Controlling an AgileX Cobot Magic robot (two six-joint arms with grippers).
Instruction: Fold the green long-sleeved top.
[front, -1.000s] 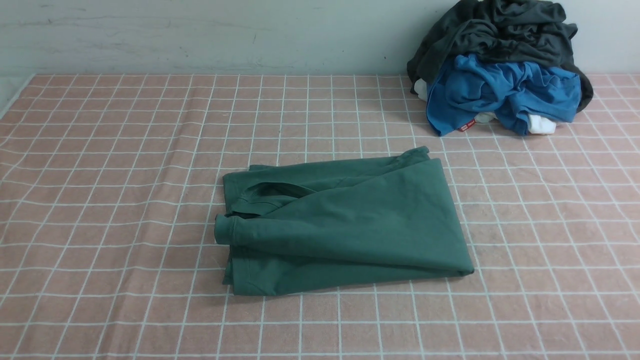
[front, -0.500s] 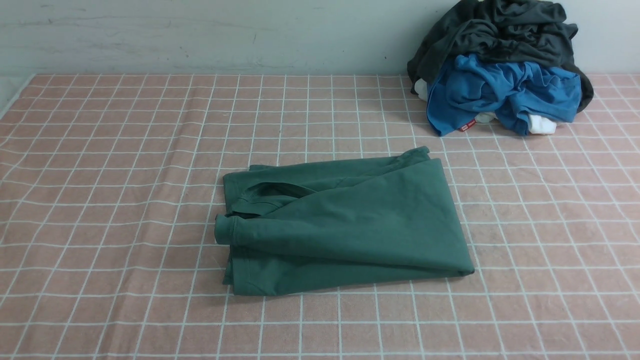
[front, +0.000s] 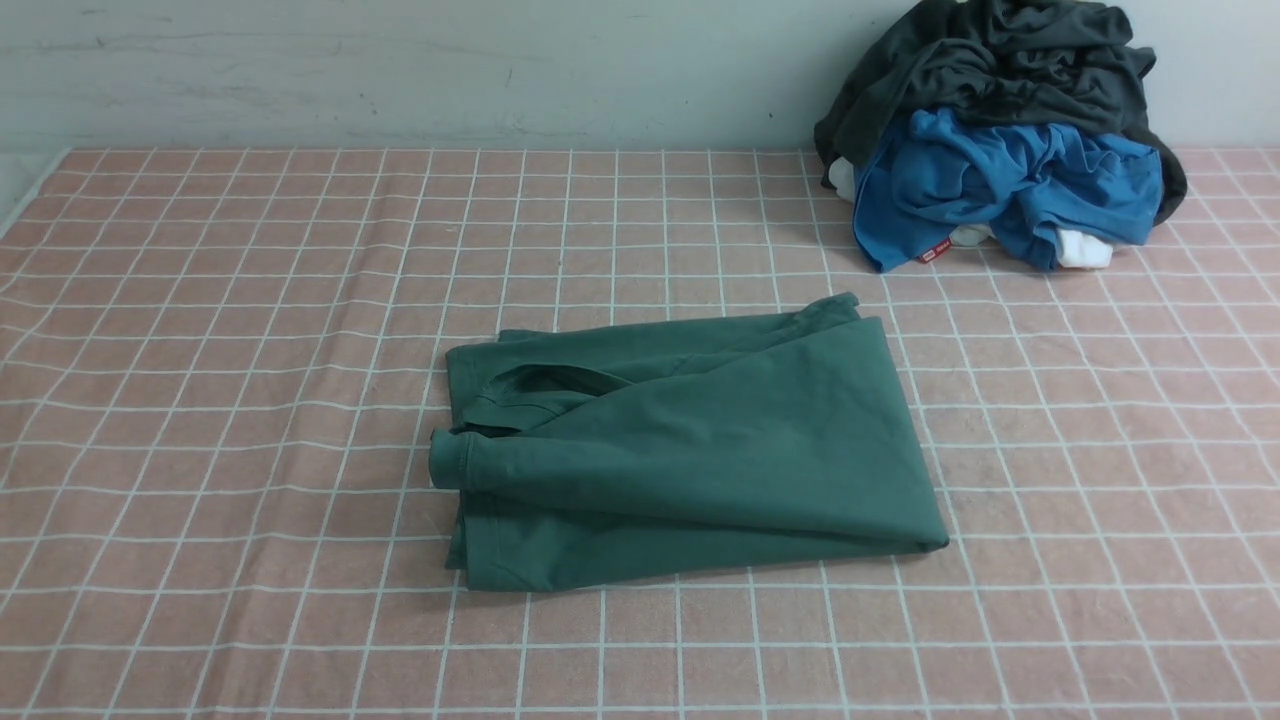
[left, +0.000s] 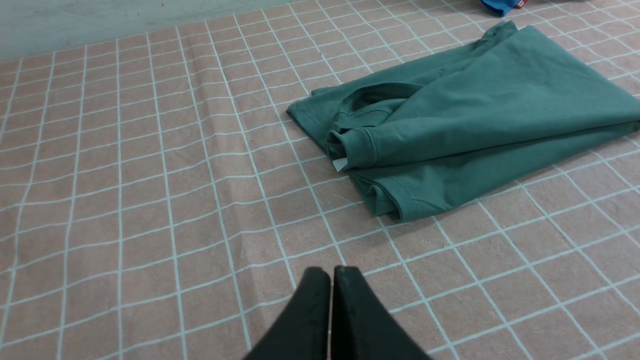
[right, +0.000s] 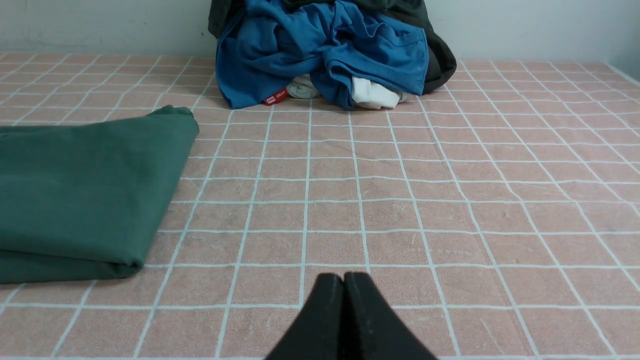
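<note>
Nothing had moved since the earlier frames: the green long-sleeved top (front: 690, 450) lay exactly where it had been on the table (front: 200, 400), which was covered with a pink cloth gridded in white lines.

No container showed in any view; the only gathering of things was a heap of clothes well apart from the top, against the wall at the far right corner of the table. In that heap a dark grey-black garment (front: 1000, 70) was draped over a bright blue garment (front: 1000, 185), with scraps of white fabric (front: 1085, 250) poking out underneath.

The top sat near the middle of the table, folded into a rough, slightly skewed rectangle of several layers. Its right edge was a smooth rounded fold. On its left edge a cuffed sleeve end (left: 357, 147) rested across the layers, with a curved band of fabric just behind it and hemmed edges stacked below. A small white tag peeked out beside the cuff. The upper surface was mostly smooth with a few soft creases.

Both hands hovered above the table, apart from the top. The left hand (left: 330, 280) was clenched on nothing, its fingers pressed together. The right hand (right: 344, 285) was likewise clenched and empty.
</note>
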